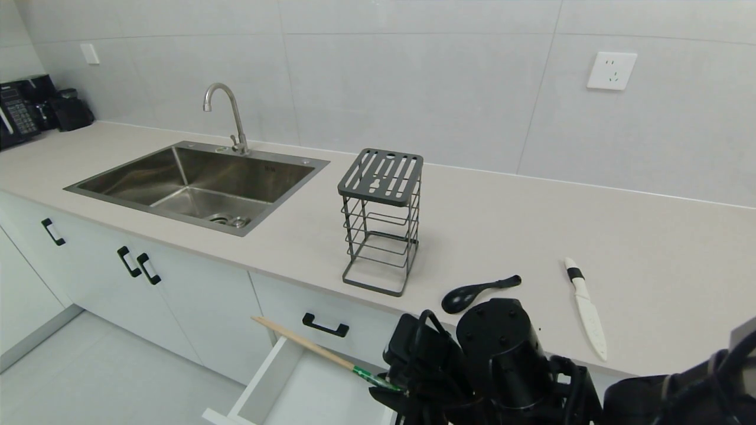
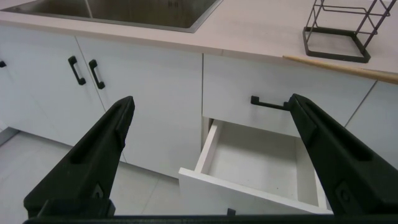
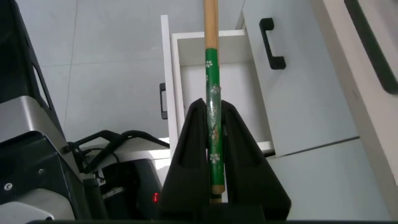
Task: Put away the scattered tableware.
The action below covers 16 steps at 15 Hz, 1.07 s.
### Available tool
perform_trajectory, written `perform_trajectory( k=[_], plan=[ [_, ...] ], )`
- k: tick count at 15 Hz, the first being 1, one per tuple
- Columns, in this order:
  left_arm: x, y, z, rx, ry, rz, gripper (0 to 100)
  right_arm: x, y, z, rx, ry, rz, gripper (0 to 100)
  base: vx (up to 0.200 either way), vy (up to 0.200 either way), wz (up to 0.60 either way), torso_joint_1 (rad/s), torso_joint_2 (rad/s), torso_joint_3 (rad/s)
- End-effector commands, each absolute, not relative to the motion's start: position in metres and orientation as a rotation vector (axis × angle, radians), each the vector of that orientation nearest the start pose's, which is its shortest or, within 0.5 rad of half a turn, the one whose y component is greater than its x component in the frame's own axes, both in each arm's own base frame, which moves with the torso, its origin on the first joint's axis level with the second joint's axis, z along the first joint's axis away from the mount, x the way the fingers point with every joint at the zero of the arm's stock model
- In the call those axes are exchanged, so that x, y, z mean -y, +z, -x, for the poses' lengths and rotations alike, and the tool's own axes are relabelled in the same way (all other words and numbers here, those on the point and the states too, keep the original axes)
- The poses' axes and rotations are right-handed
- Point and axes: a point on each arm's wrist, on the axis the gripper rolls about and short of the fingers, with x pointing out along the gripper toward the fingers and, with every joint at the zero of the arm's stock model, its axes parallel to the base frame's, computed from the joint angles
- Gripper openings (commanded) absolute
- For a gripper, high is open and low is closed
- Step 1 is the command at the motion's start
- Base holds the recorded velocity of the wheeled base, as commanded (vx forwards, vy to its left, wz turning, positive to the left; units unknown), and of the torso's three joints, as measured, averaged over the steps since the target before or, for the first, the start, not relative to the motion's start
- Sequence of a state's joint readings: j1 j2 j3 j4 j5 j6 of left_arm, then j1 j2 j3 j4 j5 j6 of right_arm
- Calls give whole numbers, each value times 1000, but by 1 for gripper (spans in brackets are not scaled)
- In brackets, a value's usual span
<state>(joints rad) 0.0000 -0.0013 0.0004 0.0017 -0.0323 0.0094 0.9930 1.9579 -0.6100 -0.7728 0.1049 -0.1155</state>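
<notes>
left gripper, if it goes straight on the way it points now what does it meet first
Most likely the wall behind the counter: the left gripper points almost level, over the open drawer and the counter top, though depth is unclear.

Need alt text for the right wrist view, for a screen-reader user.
The right gripper is shut on wooden chopsticks with a green patterned end, holding them lengthwise over an open white drawer. A closed white front with a black handle adjoins the drawer, and grey floor tiles show beyond it.
</notes>
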Motion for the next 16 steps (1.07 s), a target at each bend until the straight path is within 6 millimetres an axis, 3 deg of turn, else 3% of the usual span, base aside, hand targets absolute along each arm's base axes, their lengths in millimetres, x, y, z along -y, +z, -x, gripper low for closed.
perform_trajectory(
  k=[1, 16],
  plan=[
    [1, 75, 23, -1, -32, -9, 100, -265, 62, -169, -502, 1100, 370, 0, 0, 0, 0, 0, 0, 0],
    [1, 75, 23, -1, -32, -9, 100, -266, 59, -182, -510, 1031, 370, 0, 0, 0, 0, -62, 148, 87]
  ],
)
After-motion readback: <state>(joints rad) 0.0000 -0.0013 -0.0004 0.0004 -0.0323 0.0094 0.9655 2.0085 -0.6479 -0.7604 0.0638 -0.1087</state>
